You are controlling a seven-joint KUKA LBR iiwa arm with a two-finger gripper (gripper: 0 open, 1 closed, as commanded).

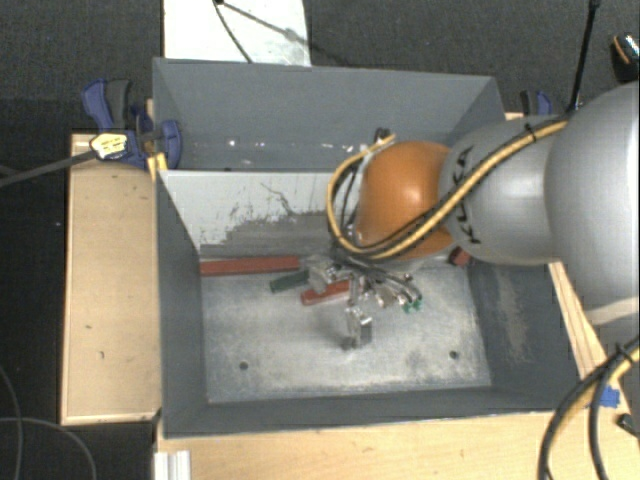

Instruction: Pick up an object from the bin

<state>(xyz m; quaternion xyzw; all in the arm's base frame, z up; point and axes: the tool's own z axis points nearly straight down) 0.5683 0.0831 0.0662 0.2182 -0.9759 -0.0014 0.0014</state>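
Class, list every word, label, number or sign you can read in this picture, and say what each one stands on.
"KUKA": black letters on the arm's silver housing, next to the orange cover, running sideways and partly crossed by a cable.
Nothing else can be read: the long red bar and the other small things in the bin show no legible marks.

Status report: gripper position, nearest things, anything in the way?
Gripper low over middle of bin. Small red piece and dark green piece nearest, view-left of it. Long red-brown bar at back wall, apart.
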